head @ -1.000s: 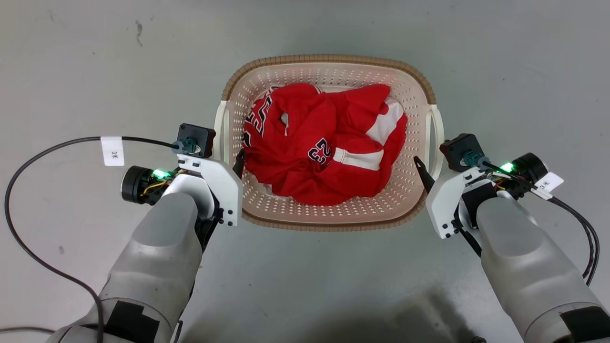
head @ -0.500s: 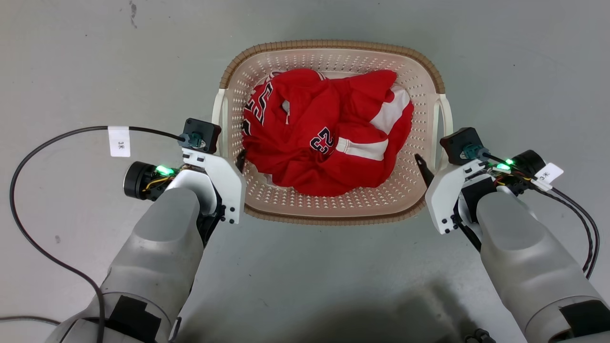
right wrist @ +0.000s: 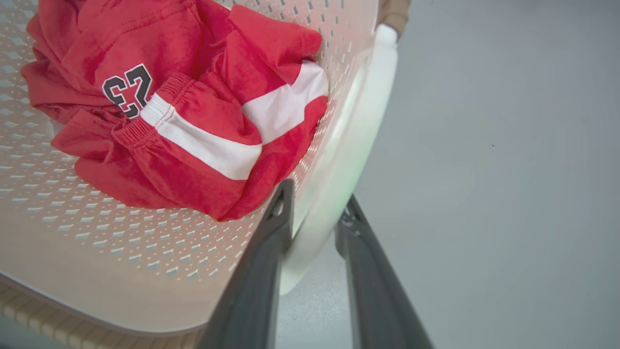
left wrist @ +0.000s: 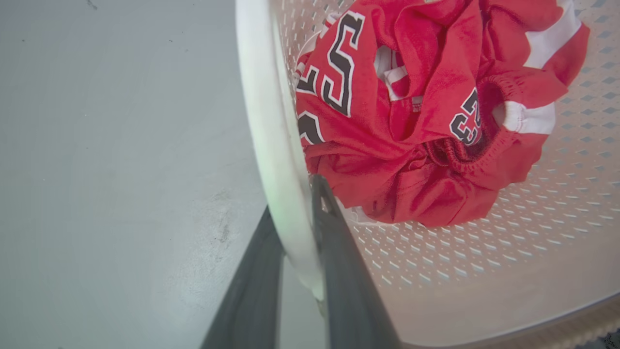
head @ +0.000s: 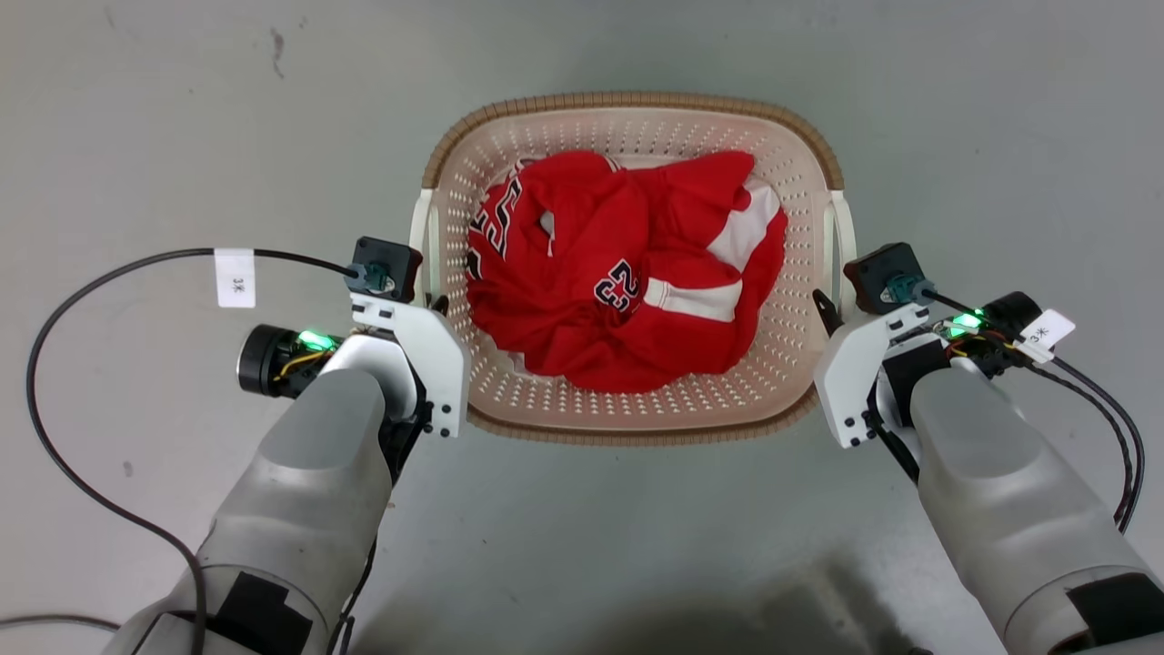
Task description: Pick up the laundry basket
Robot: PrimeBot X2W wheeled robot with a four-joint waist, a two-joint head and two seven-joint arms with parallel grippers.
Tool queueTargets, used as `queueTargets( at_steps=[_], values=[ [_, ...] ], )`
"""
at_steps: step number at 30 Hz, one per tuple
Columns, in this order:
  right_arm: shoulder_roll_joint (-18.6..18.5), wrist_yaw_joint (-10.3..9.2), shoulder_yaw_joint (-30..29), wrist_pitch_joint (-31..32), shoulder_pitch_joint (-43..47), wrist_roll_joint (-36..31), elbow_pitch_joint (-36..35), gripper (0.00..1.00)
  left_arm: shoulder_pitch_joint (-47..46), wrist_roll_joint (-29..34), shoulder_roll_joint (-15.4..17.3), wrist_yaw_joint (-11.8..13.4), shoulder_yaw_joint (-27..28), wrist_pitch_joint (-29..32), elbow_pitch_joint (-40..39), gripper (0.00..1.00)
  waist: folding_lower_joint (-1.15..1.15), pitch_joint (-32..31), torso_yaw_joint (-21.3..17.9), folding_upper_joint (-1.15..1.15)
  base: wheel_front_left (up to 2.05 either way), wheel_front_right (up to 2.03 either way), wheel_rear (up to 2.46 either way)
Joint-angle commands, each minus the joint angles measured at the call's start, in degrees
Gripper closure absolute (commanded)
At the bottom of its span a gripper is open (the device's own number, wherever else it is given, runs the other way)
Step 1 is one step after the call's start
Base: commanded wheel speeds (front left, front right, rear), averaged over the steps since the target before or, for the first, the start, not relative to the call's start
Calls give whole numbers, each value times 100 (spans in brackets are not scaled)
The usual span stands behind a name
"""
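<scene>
The laundry basket (head: 627,98), cream and perforated with a brown woven-look rim, stands centred on the grey floor and holds red sports clothing (head: 627,273) with a white stripe and the number 23. My left gripper (head: 435,305) is shut on the white left handle (head: 418,241); in the left wrist view the left gripper (left wrist: 293,198) has one finger on each side of that handle (left wrist: 264,106). My right gripper (head: 832,309) grips the white right handle (head: 846,236); in the right wrist view the right gripper (right wrist: 315,198) pinches that handle (right wrist: 358,121).
Bare grey floor (head: 582,546) lies all around the basket. A black cable (head: 91,282) with a white tag loops out from the left wrist, and another cable (head: 1109,428) hangs by the right wrist. A dark shadow (head: 727,619) covers the near floor.
Both inner fingers have moved outward from inside the basket wall to the handles, closing each gripper on its handle. The head camera has shifted a little; the basket stays between the arms.
</scene>
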Motion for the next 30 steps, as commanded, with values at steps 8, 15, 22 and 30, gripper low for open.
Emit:
queueTargets(
  at_steps=[8,15,22,30],
  values=[
    [24,-1,515,133,272,384,2,100,269,-344,-106,-35,-358,240,-125,100,0,-575,48,0,0,0,0],
    [35,0,1122,341,492,943,-3,100,575,-714,-37,-37,-667,533,-252,100,0,-1128,22,0,0,0,0],
    [51,7,1797,668,783,1573,-145,100,868,-1024,20,-42,-1010,736,-360,100,0,-1682,16,0,0,0,0],
    [70,13,2439,954,1088,2229,-202,100,1238,-1410,34,-44,-1316,922,-429,100,0,-2389,65,0,0,0,0]
  ],
)
